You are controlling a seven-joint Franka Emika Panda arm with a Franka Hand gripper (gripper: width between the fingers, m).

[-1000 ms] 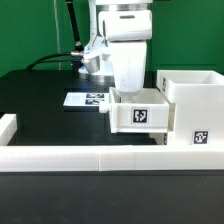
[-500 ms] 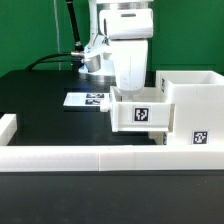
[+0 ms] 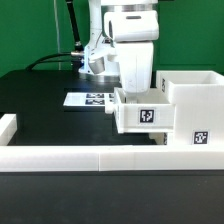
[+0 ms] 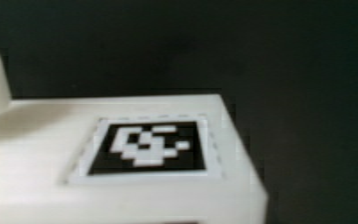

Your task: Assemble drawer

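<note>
The black table [image 3: 50, 110], edged by low white wall segments [image 3: 70, 158], held the marker board [image 3: 88, 99] behind your arm. Over the last second the gripper [image 3: 136, 88] shifted slightly toward the exterior view's right, above the tray [image 3: 142, 115] seated partway in the case [image 3: 195, 105]; you were likely still pushing it home. Its fingers were likely gripping the tray's wall. No writing showed, only square tags [image 4: 147, 146].
</note>
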